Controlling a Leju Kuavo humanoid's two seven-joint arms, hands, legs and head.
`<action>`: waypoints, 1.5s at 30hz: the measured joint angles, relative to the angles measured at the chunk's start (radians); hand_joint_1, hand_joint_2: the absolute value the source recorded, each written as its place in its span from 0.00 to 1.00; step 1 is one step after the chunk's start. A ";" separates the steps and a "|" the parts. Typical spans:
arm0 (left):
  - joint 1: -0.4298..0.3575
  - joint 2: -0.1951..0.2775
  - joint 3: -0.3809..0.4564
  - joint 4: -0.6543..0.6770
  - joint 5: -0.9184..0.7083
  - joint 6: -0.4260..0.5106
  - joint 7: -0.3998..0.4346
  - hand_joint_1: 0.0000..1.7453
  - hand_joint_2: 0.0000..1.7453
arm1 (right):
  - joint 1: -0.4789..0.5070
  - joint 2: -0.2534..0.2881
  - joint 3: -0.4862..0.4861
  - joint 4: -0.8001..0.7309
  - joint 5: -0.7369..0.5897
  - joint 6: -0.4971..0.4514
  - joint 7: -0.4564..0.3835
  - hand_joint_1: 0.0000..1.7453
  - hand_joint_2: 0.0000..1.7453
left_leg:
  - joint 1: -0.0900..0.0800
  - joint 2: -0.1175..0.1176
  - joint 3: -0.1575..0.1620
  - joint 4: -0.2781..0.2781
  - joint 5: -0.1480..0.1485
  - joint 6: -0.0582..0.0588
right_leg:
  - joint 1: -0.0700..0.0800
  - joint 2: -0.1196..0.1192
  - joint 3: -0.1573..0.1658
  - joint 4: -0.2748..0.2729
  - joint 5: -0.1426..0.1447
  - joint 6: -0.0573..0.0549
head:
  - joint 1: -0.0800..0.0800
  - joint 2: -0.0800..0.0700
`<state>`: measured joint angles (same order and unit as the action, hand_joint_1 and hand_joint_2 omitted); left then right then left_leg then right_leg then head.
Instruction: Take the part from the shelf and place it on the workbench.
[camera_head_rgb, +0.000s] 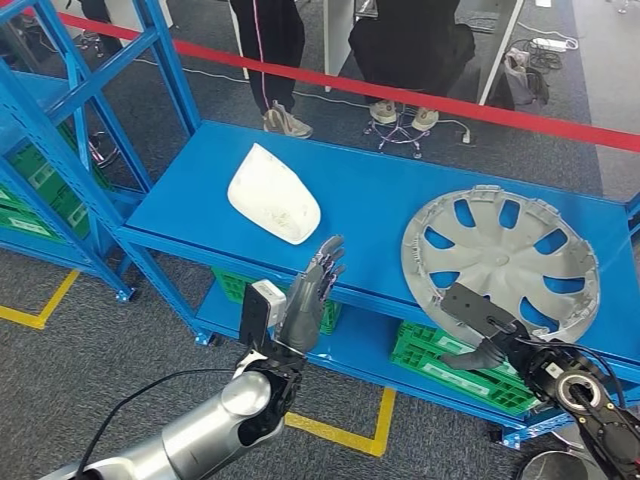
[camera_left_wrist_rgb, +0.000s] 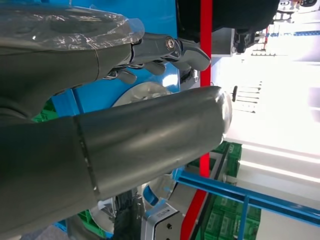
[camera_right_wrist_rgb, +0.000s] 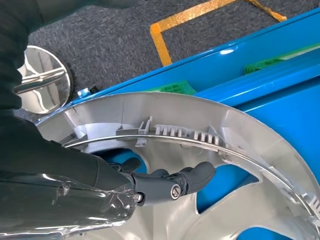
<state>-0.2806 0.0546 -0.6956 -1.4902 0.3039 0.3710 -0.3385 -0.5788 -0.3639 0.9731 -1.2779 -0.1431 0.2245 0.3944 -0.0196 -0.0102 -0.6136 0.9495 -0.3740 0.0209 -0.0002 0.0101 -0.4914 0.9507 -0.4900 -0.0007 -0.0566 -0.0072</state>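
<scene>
A: What is seen from the head view?
B: A silver wheel cover (camera_head_rgb: 500, 262) is laid flat on the right of the blue shelf (camera_head_rgb: 362, 200), with a white shell-shaped part (camera_head_rgb: 273, 193) on the left. The left robot hand (camera_head_rgb: 313, 293) is raised at the near edge of the shelf, fingers spread, nothing held. The right robot hand (camera_head_rgb: 494, 345) is placed at the near rim of the wheel cover; whether it is gripped cannot be told there. Green crates (camera_head_rgb: 453, 365) are stored on the lower level.

A: And from the left wrist?
B: Extended fingers (camera_left_wrist_rgb: 166, 50) are shown apart, nothing between them, with blue shelf behind.

A: The right wrist?
B: Dark fingers (camera_right_wrist_rgb: 177, 182) are laid across the ribbed inner face of the wheel cover, beside its rim. A firm hold cannot be confirmed.
</scene>
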 joint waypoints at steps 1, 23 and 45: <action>0.000 0.000 0.000 -0.001 0.002 0.002 0.001 0.00 0.00 | -0.001 0.000 0.001 0.006 0.006 -0.001 -0.002 0.00 1.00 | 0.000 0.000 0.000 0.000 0.000 0.000 | 0.000 0.000 0.000 0.000 0.000 0.000 | 0.000 0.000; 0.004 0.016 0.000 -0.024 0.014 0.015 0.000 0.00 0.00 | -0.028 0.000 0.037 0.068 0.156 0.007 0.008 0.00 1.00 | 0.000 -0.003 0.003 0.000 0.000 0.001 | 0.000 -0.002 0.007 -0.006 0.000 0.001 | 0.000 0.000; 0.001 0.034 0.000 -0.023 0.040 0.029 -0.049 0.00 0.00 | -0.036 0.048 0.121 0.216 0.760 -0.175 -0.156 0.00 1.00 | 0.000 -0.003 0.003 0.000 0.000 0.001 | 0.001 -0.003 0.007 -0.007 0.001 0.001 | 0.000 0.000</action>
<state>-0.2797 0.0881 -0.6954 -1.5134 0.3435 0.3999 -0.3874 -0.6143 -0.3156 1.0941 -1.0615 0.6166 0.0495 0.2382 -0.0197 -0.0127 -0.6104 0.9491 -0.3743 0.0221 0.0007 0.0072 -0.4839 0.9442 -0.4894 0.0000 -0.0566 -0.0072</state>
